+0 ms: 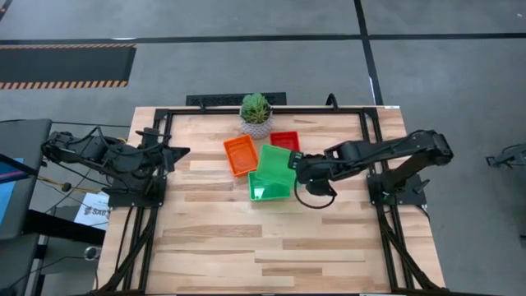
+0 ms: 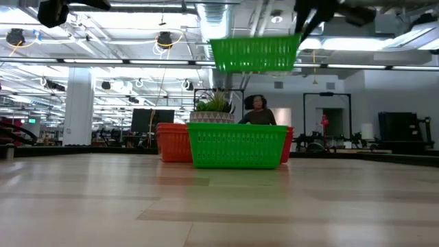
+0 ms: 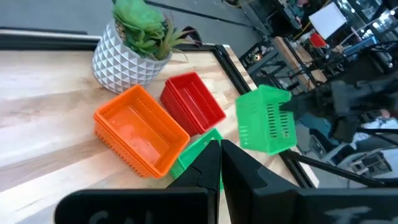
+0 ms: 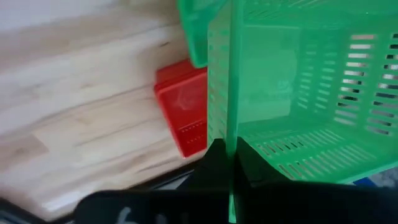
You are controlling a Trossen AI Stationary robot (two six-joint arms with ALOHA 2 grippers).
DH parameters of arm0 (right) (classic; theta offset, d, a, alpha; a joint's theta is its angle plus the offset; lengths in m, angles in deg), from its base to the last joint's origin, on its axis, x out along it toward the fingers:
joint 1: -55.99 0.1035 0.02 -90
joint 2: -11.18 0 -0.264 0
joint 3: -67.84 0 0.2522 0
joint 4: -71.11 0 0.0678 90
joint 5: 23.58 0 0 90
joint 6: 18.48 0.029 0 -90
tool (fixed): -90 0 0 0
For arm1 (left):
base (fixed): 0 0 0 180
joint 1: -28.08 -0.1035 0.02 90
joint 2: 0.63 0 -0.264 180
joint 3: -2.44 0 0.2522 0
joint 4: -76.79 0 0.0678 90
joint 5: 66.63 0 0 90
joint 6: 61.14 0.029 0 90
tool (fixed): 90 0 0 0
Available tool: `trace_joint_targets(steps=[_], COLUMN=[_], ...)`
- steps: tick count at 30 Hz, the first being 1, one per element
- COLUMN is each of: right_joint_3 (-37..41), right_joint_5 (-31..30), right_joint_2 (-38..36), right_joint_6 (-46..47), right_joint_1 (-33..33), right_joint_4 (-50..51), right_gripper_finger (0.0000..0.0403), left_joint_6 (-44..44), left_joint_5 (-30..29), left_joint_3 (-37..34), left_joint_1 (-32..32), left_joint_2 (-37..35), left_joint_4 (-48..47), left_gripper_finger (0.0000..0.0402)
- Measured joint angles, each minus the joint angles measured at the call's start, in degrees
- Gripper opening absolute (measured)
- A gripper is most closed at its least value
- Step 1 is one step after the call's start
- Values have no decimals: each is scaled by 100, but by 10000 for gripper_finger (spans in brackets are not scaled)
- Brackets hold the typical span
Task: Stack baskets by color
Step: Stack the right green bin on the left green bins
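My right gripper (image 1: pixel 296 162) is shut on a green basket (image 1: pixel 275 161), held in the air above a second green basket (image 1: pixel 268 189) that rests on its base on the table. An orange basket (image 1: pixel 240 154) and a red basket (image 1: pixel 285 141) stand on the table just beyond them, toward the far edge. The low view shows the held basket (image 2: pixel 255 53) well above the one on the table (image 2: pixel 236 145). My left gripper (image 1: pixel 177 152) is shut and empty, raised near the table's left edge; its fingers (image 3: pixel 211 163) show closed in the left wrist view. My right gripper pinches one side wall of the green basket at its rim (image 4: pixel 231 134), one finger inside and one outside. The fingers come from the table's right, slanting down. The basket is lifted clear, opening up and roughly level in the low view.
A small green plant in a white pot (image 1: pixel 256 113) stands at the far edge, behind the orange and red baskets. Bare wood lies across the near half of the table (image 1: pixel 271 255). A person (image 2: pixel 258 110) sits in the room beyond the table.
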Motion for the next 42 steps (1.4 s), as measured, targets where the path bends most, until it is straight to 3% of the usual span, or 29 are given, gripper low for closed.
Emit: trace_joint_targets(steps=[9,13,28,42], right_joint_3=[1207,1464,2244,2462], right_joint_5=[8,278,938,1438], right_joint_2=[0,-5,-4,-7], right_joint_6=[-1289,-1555,-2330,-2502], right_joint_1=[-126,-249,-570,-824], right_joint_4=[-1715,-2510,-3461,-3574], right_gripper_finger=[2,2,2,10], left_joint_6=[-6,-6,-35,-142], left_joint_5=[-274,-275,-410,-526], left_joint_3=[0,0,0,0], left_joint_1=[-1,-2,0,0], left_joint_2=[0,0,0,0], left_joint_4=[-111,-109,-266,-280], left_gripper_finger=[0,0,0,0])
